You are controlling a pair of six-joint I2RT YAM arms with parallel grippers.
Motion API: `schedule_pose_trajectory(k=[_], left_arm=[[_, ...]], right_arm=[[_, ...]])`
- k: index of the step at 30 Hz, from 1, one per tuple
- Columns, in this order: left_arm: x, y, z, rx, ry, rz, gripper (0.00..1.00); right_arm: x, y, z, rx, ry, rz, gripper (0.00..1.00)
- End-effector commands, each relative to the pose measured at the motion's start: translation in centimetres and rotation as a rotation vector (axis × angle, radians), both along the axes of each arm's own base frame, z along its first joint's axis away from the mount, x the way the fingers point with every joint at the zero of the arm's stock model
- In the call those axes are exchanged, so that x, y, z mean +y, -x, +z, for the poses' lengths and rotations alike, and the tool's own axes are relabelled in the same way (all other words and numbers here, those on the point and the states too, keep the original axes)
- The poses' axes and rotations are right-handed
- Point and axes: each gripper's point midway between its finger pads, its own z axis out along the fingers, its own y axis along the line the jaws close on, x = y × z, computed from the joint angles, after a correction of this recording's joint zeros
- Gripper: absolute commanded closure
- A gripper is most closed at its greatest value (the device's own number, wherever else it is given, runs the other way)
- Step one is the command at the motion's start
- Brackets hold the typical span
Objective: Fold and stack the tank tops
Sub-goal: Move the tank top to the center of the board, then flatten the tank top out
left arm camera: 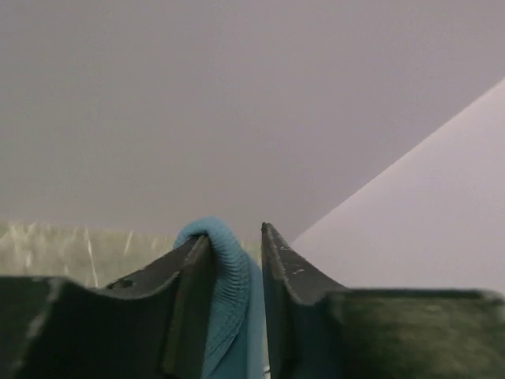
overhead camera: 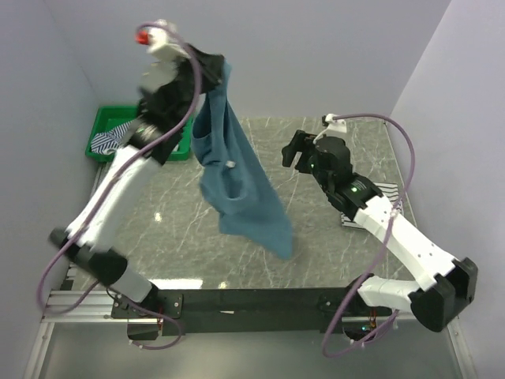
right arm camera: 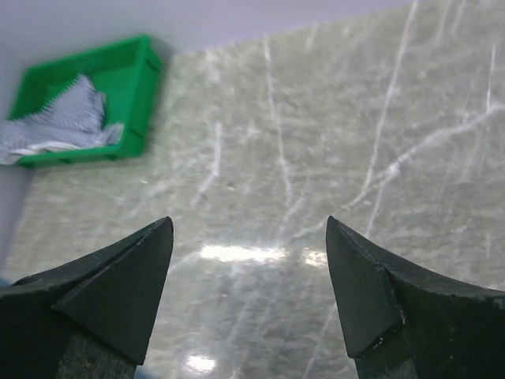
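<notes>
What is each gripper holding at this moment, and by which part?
The left gripper holds the teal tank top by a fold of its ribbed edge, and the rest hangs down. The right gripper is open and holds nothing.

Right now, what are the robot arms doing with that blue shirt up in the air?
The left gripper has the teal tank top pinched between its fingers, up high, so the shirt dangles over the table. The right gripper is open and empty, hovering above the table beside the shirt. A striped tank top lies crumpled in the green tray at the far left corner.
</notes>
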Motion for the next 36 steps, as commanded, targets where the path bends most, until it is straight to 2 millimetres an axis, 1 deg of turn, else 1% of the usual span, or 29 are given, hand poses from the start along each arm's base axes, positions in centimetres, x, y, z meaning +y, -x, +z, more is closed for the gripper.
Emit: schedule_pose_trajectory(k=[1, 2, 3, 5, 6, 7, 8, 9, 10, 11, 13, 15, 17, 18, 19, 20, 21, 23, 24, 25, 26, 27, 28, 29, 30, 31, 32, 33, 36], left_arm=[[-4.1, -7.8, -14.7, 0.358, 0.008, -0.116, 0.63], [-3.5, -9.7, -17.4, 0.424, 0.005, -0.118, 0.57], [-4.1, -12.2, -23.3, 0.55, -0.016, -0.122, 0.49], [-3.3, -13.2, -26.5, 0.671, -0.005, -0.14, 0.45], [-2.9, -13.1, -27.1, 0.686, -0.003, -0.127, 0.42], [-2.3, -12.4, -29.4, 0.726, -0.022, -0.106, 0.4], [-1.8, -12.4, -28.7, 0.677, -0.012, -0.085, 0.38], [-1.2, -11.3, -27.0, 0.646, 0.002, -0.082, 0.37], [-0.2, -10.6, -28.7, 0.68, -0.005, -0.037, 0.37], [1.2, -10.1, -29.0, 0.694, -0.009, 0.025, 0.36], [3.1, -8.4, -28.8, 0.712, -0.005, 0.085, 0.34], [5.5, -6.2, -29.5, 0.745, 0.004, 0.163, 0.35], [7.5, -4.8, -29.5, 0.748, 0.05, 0.215, 0.36], [8.7, -3.3, -29.0, 0.726, 0.073, 0.227, 0.37], [9.6, -2.7, -28.7, 0.716, 0.088, 0.243, 0.37], [11.3, -2.3, -28.5, 0.714, 0.103, 0.275, 0.37], [12.1, -1.2, -27.7, 0.706, 0.105, 0.273, 0.39], [14.2, -0.6, -26.8, 0.696, 0.109, 0.303, 0.38], [14.8, 0.1, -26.0, 0.686, 0.102, 0.307, 0.38], [15.2, 0.3, -25.6, 0.68, 0.103, 0.306, 0.38], [16.2, 0.7, -24.8, 0.661, 0.112, 0.319, 0.38], [16.7, 0.9, -24.7, 0.655, 0.102, 0.322, 0.38], [16.8, 1.1, -24.5, 0.652, 0.103, 0.315, 0.38], [17.7, 1.2, -24.4, 0.65, 0.109, 0.328, 0.38], [17.9, 1.4, -24.2, 0.644, 0.107, 0.322, 0.39], [18.2, 1.3, -24.0, 0.637, 0.107, 0.317, 0.39], [18.4, 1.4, -24.1, 0.638, 0.113, 0.308, 0.39], [18.6, 1.4, -24.2, 0.638, 0.109, 0.303, 0.39], [18.6, 1.4, -24.7, 0.642, 0.108, 0.275, 0.4]], right_arm=[[0.0, -1.4, -5.5, 0.129, 0.043, 0.004, 0.16], [0.4, -1.5, -6.6, 0.162, 0.04, 0.026, 0.16], [0.6, -1.4, -8.3, 0.214, 0.048, 0.034, 0.16], [0.8, -0.7, -10.0, 0.259, 0.064, 0.053, 0.18], [1.4, 0.0, -9.9, 0.252, 0.051, 0.085, 0.18], [1.6, 1.4, -11.7, 0.28, 0.067, 0.106, 0.18], [2.6, 2.7, -12.3, 0.283, 0.081, 0.144, 0.18], [3.3, 4.0, -12.9, 0.291, 0.088, 0.17, 0.18], [3.5, 5.4, -14.8, 0.328, 0.116, 0.183, 0.18], [5.3, 7.6, -15.7, 0.344, 0.146, 0.245, 0.19], [6.5, 9.6, -17.2, 0.365, 0.181, 0.263, 0.2], [9.2, 12.6, -18.7, 0.39, 0.227, 0.34, 0.22], [10.8, 13.3, -18.5, 0.37, 0.272, 0.359, 0.25], [12.8, 14.1, -18.5, 0.361, 0.301, 0.396, 0.28], [13.6, 14.1, -18.5, 0.352, 0.321, 0.402, 0.3], [14.7, 14.3, -18.4, 0.349, 0.33, 0.425, 0.32], [16.8, 14.7, -18.5, 0.344, 0.347, 0.464, 0.37], [19.0, 15.2, -18.8, 0.351, 0.361, 0.509, 0.43], [21.0, 15.1, -19.1, 0.354, 0.373, 0.531, 0.5], [22.0, 15.1, -19.3, 0.357, 0.377, 0.547, 0.54], [22.7, 15.3, -21.0, 0.386, 0.418, 0.56, 0.58], [24.3, 14.9, -19.9, 0.367, 0.397, 0.571, 0.59], [25.2, 15.2, -20.1, 0.369, 0.402, 0.588, 0.59], [25.7, 15.3, -21.4, 0.393, 0.425, 0.598, 0.59], [27.0, 15.2, -20.6, 0.381, 0.404, 0.611, 0.6], [27.6, 15.3, -20.8, 0.387, 0.404, 0.62, 0.6], [28.0, 15.6, -21.9, 0.408, 0.424, 0.632, 0.6], [29.0, 15.5, -21.2, 0.397, 0.412, 0.639, 0.6], [30.0, 15.6, -22.0, 0.412, 0.428, 0.65, 0.58]])
